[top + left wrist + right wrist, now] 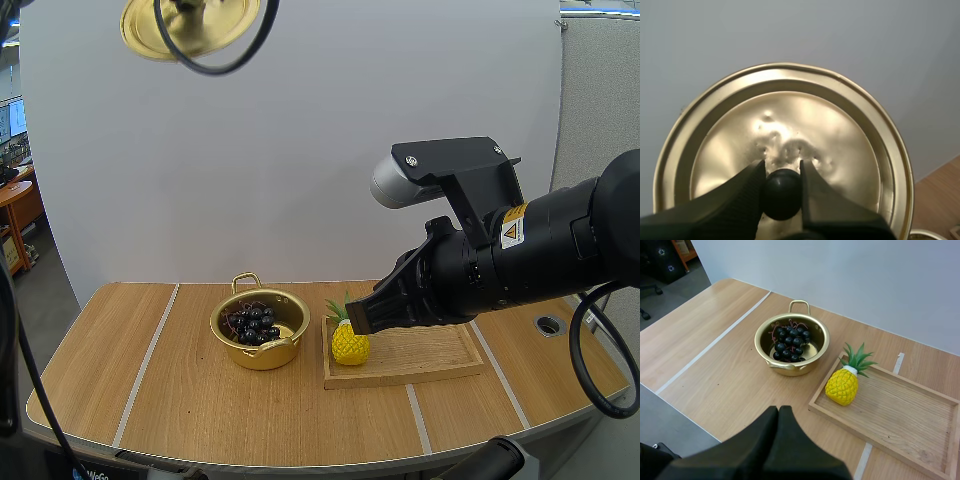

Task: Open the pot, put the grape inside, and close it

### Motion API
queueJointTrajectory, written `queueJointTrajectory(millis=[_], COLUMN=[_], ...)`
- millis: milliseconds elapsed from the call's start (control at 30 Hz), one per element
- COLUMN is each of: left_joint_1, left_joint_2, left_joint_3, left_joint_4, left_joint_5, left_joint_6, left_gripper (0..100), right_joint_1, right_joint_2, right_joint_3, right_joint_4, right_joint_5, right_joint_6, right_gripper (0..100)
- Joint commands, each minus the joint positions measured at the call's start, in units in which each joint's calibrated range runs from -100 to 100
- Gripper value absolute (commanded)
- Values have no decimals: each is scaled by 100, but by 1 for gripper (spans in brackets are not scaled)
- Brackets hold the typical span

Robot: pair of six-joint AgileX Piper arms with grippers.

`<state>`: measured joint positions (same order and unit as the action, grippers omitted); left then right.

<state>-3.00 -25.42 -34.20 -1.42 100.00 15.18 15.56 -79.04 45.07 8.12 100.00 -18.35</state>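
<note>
A gold pot (259, 331) (792, 343) stands open on the table with a bunch of dark grapes (252, 324) (791, 343) lying inside it. Its gold lid (188, 25) (785, 145) hangs high above the table's left side. My left gripper (782, 192) is shut on the lid's black knob (782, 194). My right gripper (362, 316) (778, 412) is shut on nothing, its fingers together as one dark wedge. It hovers above the table to the right of the pot, over the tray's near-left corner.
A wooden tray (430, 352) (900, 417) lies right of the pot. A yellow toy pineapple (349, 340) (843, 385) sits at the tray's left end. Bare tabletop stretches to the left of the pot and in front of it.
</note>
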Motion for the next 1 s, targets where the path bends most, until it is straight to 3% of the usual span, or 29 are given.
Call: queueJointTrajectory(millis=[0, 400, 600, 967], left_joint_1=[-20, -20, -20, -20], left_joint_2=[-158, -105, 30, 1107], left_joint_3=[1241, 3755, 4809, 5223], left_joint_4=[17, -756, -815, -947], left_joint_5=[0, 0, -157, -710], left_joint_6=[34, 253, 478, 520], left_gripper=[0, 0, 0, 0], right_joint_1=[-22, -78, -78, -78], right_joint_2=[-43, -43, -43, -43], right_joint_3=[24, 24, 24, 24], right_joint_4=[-30, -30, -30, -30], right_joint_5=[0, 0, 0, 0], right_joint_6=[10, 10, 10, 10], right_gripper=[0, 0, 0, 0])
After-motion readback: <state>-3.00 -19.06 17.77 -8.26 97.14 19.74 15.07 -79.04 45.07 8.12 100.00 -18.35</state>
